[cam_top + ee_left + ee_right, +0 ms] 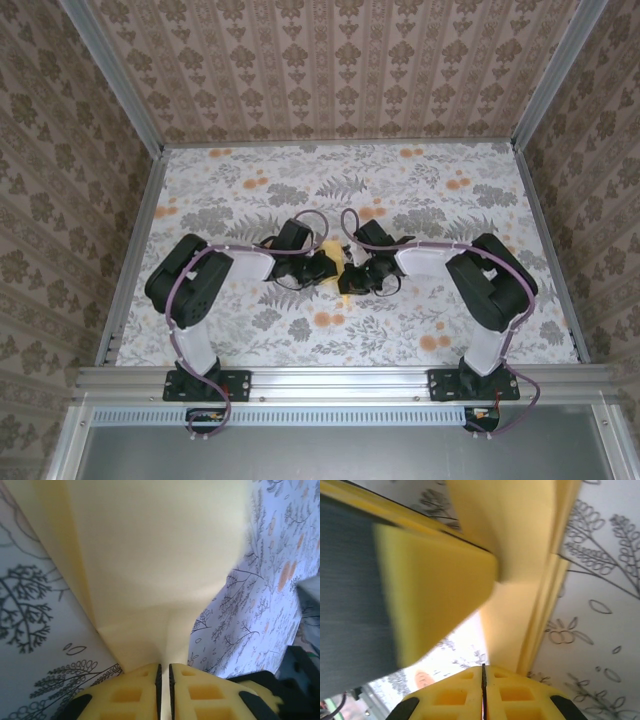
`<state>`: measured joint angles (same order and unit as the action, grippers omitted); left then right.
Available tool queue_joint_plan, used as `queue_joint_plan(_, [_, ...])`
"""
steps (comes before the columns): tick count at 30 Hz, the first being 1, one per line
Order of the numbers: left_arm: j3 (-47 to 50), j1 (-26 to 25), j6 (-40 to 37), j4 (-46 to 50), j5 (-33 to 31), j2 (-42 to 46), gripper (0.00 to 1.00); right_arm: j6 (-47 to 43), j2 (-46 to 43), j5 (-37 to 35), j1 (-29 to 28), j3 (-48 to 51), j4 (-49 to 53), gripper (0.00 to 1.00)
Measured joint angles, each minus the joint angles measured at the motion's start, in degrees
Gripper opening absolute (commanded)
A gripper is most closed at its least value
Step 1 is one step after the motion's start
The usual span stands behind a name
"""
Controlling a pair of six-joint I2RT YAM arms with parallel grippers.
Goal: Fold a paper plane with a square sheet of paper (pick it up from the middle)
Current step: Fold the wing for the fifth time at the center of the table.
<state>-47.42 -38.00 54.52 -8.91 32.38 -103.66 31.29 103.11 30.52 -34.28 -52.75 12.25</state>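
Jaws on the left gripper are nearly pressed together, w/ just a thin slit between the yellow fingers. The sheet of paper runs straight down into that slit, but the jaws are opening and aren't pinching the sheet. Right gripper has its jaws pressed together too, only a dark hairline between them. The sheet comes down to the tips just right of that line. It looks pinched there, but I can't see the contact itself.

On the top cam both arms reach inward and meet approx. mid-table, grippers facing each other, v. close, sheet between them. Bits of pale yellow show on the far and near sides of the black wrist parts. I can't tell whether the sheet's lower edge touches the table.

Left wrist cam: the sheet rises from the fingers as a broad pale-yellow face w/ a crease down its left side and a folded layer near the bottom. Right wrist cam: stacked edges along the sheet's right side, i.e. more than one layer. A big blurred yellow finger of the left gripper sits close up on the left there, touching or nearly touching the sheet, can't tell which.

Table cover is grey leaf print w/ orange flower blotches; patterned walls on three sides.
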Motion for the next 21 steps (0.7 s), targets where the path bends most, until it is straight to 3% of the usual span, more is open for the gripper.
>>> queue_joint_plan(9, [-2.2, 4.3, -9.7, 3.7, 0.2, 7.8, 0.23, -2.9, 0.2, 0.3, 0.6, 0.3, 0.2, 0.09])
queue_joint_plan(21, [-2.5, 3.9, -15.9, 3.7, 0.9, 3.3, 0.21, -4.4, 0.2, 1.6, 0.9, 0.3, 1.6, 0.09])
